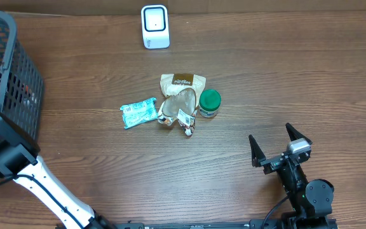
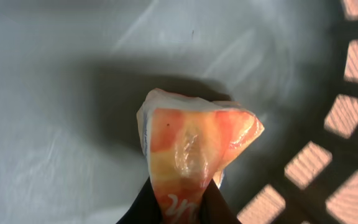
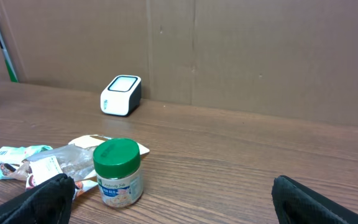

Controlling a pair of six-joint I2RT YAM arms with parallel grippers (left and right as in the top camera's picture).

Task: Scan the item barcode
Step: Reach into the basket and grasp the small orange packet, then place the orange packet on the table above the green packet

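Left gripper (image 2: 178, 208) pinching packet (image 2: 194, 149), glossy, orange-yellow, crinkled

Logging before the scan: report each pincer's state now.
Left pincer: closed on the orange packet.
Right pincer: open, holding nothing.

Basket (image 1: 14, 76) stands at the worktop's (image 1: 265, 76) left edge. Scanner (image 1: 155, 27) sits far centre. Mid-worktop cluster: pouch (image 1: 182, 83) farthest, bag (image 1: 178, 108) touching its near side, jar (image 1: 209, 102) just right, packet (image 1: 138, 112) left. Right claw (image 1: 278, 149) sits near right, well apart. Left claw (image 2: 180, 208) is inside the basket, sachet (image 2: 194, 146) between its fingers.
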